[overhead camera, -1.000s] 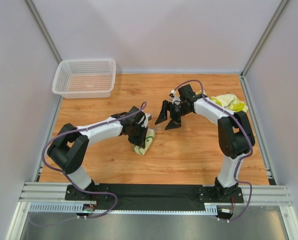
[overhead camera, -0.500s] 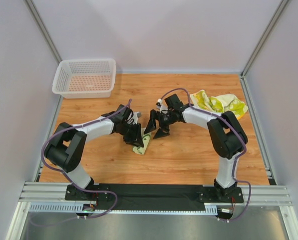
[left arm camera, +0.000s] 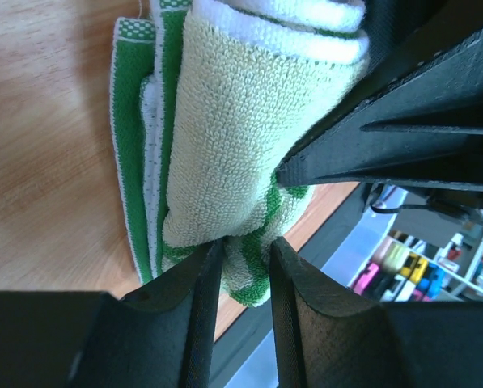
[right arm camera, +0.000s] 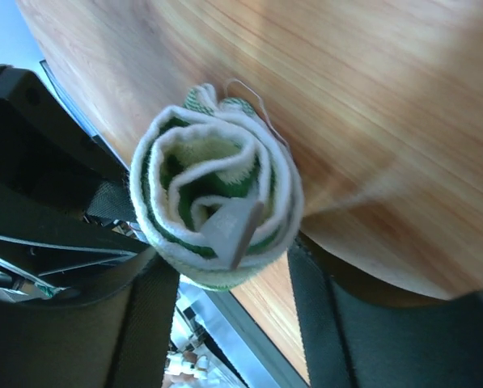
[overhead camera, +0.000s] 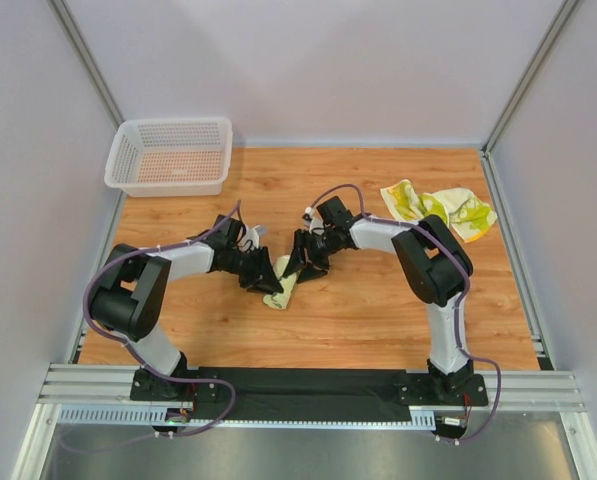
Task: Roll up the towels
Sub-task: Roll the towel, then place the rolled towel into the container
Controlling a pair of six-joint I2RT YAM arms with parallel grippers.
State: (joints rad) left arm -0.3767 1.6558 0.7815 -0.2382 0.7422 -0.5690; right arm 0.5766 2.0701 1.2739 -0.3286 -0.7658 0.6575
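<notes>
Both arms are in at the middle of the wooden table [overhead camera: 378, 315], meeting over one short rolled towel [overhead camera: 281, 293], cream terry cloth with green stripes, lying on the boards. The left gripper [left arm camera: 243, 246] is down at one end of the roll, its two black fingers drawn almost together with a fold of the cloth pinched between the tips. The right gripper [right arm camera: 225, 271] comes in from the other end, looking straight down the spiral, a small grey label showing at its heart. Its fingers stand apart, one either side of the roll and right against it; whether they squeeze, I cannot tell. Well apart, at the far right of the table, lies a crumpled heap of lime-yellow and cream towels [overhead camera: 440, 207]. The white mesh plastic basket [overhead camera: 168, 125] sits in the far left corner.
</notes>
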